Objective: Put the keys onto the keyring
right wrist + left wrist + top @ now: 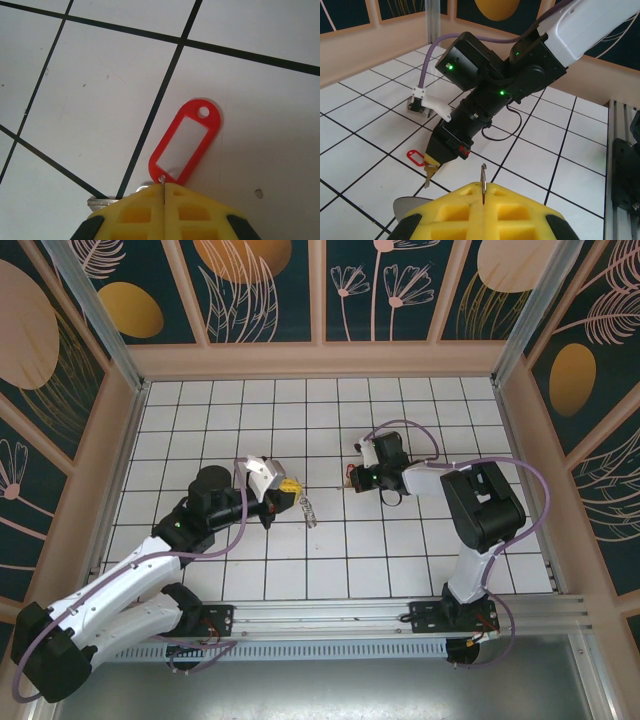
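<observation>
My left gripper [288,484] [483,194] is shut on the keyring [483,176], whose thin metal wire stands edge-on out of the yellow pads. A coiled cord hangs from the keyring just right of that gripper. About one tile further right, my right gripper [352,480] [432,164] [164,192] is low over the floor and shut on the thin metal ring that joins the key [426,178] [102,202] to its tag. The key's red tag [416,157] [185,142] lies flat on a white tile, and its blade sticks out to the left under the pads.
The white tiled floor [400,560] is boxed in by wooden walls [320,360] on three sides. A metal rail [330,615] carries both arm bases at the near edge. A purple cable [400,427] loops over the right wrist.
</observation>
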Controlling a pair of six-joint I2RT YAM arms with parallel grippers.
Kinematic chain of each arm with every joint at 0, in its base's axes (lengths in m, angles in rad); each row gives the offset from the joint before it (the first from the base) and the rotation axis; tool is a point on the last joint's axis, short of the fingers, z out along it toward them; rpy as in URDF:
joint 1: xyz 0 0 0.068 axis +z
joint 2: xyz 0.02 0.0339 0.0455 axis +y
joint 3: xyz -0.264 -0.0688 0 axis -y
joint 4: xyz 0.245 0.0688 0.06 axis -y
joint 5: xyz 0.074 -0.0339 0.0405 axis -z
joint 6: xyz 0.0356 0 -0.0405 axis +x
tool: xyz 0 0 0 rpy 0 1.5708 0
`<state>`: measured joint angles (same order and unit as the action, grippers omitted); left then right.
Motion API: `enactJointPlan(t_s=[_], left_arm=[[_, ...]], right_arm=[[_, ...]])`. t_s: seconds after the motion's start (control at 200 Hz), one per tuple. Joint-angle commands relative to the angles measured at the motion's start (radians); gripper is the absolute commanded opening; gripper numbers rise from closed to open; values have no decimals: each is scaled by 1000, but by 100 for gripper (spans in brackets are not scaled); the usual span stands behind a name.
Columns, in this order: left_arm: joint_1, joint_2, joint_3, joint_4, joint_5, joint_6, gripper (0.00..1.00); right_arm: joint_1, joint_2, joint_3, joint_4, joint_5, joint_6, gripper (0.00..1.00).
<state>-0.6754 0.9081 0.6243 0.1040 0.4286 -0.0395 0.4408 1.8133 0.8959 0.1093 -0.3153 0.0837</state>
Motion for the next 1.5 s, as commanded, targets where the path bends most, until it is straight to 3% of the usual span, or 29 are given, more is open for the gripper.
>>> enactJointPlan(t_s=[0.0,0.145,0.38,0.596,0.806,0.971,1.166,1.496], left_arm=[[-4,0,16,27,1,-4,0],[-3,0,27,12,-4,0,0],[-3,4,64,-25,16,29,0],[-3,36,135,-58,63,78,0],[-4,59,240,-188,41,198,0],[-3,77,267,-205,80,233,0],[-4,72,251,-205,92,245,0],[-3,71,242,-212,81,260,0]], right_arm=[[3,-47,-23,8,0,-23,0],[19,-167,-113,84,-44,-68,0],[100,-514,-210,105,-124,-147,0],[189,-771,-300,235,-309,-126,0],[256,-880,-334,297,-363,-98,0],[328,-886,-322,336,-299,-79,0],[438,-890,-319,389,-38,-87,0],[498,-891,-297,392,69,-104,0]])
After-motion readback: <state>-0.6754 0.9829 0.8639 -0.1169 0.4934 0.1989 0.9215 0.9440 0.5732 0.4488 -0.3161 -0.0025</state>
